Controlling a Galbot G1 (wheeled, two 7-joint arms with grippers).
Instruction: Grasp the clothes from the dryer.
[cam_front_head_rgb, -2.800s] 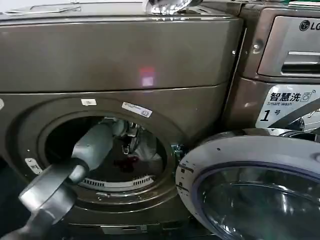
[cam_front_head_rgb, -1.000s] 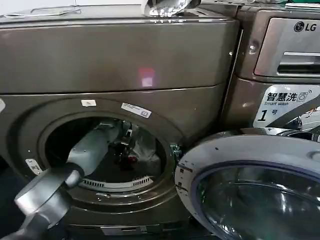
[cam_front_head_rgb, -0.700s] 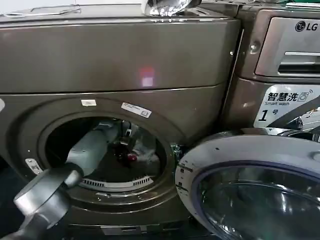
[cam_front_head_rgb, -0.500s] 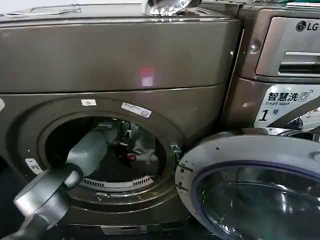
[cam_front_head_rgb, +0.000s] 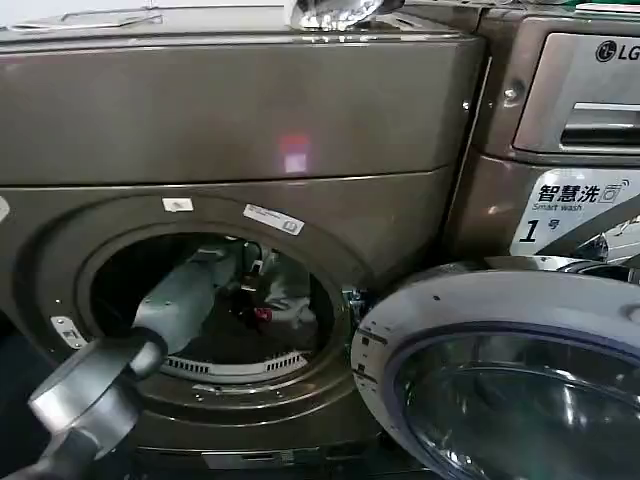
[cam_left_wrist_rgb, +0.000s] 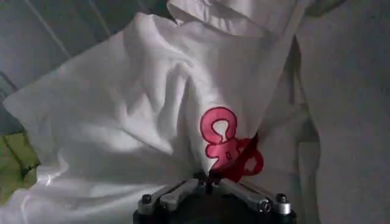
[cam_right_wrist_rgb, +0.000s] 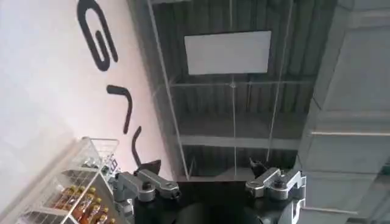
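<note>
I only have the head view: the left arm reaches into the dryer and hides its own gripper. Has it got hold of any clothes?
Observer: Yes. The left wrist view shows the left gripper shut on the white clothes, just beside a red print.
Operator: Anything else in there near it?
Observer: A green piece lies off to the side, apart from the gripper.
Operator: And the right gripper?
Observer: The right gripper is open, holds nothing and faces a ceiling.

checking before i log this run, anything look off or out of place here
Nothing stands out. The left gripper is inside the dryer, shut on the clothes; its door hangs open.
</note>
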